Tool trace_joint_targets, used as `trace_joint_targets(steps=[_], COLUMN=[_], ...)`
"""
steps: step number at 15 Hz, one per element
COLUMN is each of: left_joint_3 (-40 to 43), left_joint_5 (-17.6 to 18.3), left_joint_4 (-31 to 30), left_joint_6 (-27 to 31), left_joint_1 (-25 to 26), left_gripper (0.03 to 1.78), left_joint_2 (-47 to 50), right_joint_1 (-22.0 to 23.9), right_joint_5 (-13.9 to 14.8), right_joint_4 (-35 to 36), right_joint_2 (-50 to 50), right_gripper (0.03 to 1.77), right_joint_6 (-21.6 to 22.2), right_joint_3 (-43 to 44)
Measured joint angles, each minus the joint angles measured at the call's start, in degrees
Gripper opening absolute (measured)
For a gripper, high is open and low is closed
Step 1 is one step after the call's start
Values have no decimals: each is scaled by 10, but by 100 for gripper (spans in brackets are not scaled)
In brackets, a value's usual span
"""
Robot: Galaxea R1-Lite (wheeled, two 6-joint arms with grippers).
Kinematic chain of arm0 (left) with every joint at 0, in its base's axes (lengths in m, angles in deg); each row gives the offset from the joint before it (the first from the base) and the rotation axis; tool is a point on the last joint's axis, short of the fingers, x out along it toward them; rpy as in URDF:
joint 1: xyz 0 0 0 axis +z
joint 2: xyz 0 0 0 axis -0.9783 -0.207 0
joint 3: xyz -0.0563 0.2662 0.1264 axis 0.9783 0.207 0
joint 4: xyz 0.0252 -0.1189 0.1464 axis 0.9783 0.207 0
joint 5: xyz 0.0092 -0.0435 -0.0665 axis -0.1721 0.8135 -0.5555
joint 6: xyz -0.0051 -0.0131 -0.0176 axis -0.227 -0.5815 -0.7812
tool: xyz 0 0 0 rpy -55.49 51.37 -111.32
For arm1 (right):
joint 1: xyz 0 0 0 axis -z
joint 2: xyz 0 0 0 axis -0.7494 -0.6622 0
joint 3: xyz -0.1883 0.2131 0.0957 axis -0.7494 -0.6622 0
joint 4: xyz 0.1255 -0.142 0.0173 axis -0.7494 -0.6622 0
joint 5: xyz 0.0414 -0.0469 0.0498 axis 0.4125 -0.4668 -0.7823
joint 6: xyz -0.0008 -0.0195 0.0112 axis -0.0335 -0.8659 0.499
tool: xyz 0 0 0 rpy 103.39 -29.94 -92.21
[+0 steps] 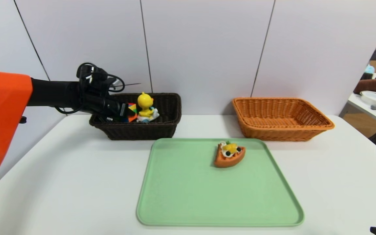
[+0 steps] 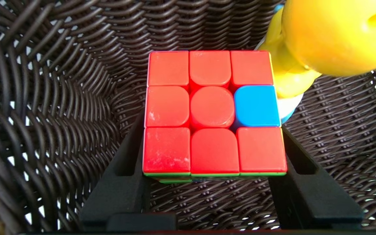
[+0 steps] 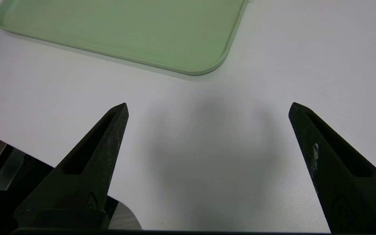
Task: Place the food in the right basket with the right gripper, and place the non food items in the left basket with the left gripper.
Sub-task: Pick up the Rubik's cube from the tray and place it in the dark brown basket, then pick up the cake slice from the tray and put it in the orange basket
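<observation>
Left gripper (image 2: 214,182) inside dark basket (image 1: 162,130), opening around cube (image 2: 214,112), fingers (image 2: 122,182) against both sides; cube just off the wicker floor, duck (image 1: 145,109) touching at its 3 o'clock in the head view. Step in hand: setting down the last non-food item. Next, probably: finish spreading fingers, back out without nudging duck. Right gripper (image 3: 207,107) wide apart, holding nothing, at tray's (image 3: 207,70) 5 o'clock. Pastry (image 1: 229,154) on tray, 7 o'clock of orange basket (image 1: 305,130), awaiting pickup.
</observation>
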Motion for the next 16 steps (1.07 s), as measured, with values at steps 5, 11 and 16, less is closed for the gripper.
trace_joint_targets(steps=[5,11,16], left_joint_3=[1,15,67], left_joint_5=[0,0,18], left_joint_4=[0,2,42], left_joint_6=[0,-2,0], left_joint_1=[0,1,-24], left_gripper=[126,150,160], left_joint_2=[2,43,162], right_joint_1=[0,0,0], right_joint_5=[0,1,0], right_joint_4=[-2,-3,1], right_joint_2=[5,10,12], right_gripper=[170,170,170], right_joint_6=[0,2,8], right_joint_3=[0,-1,1])
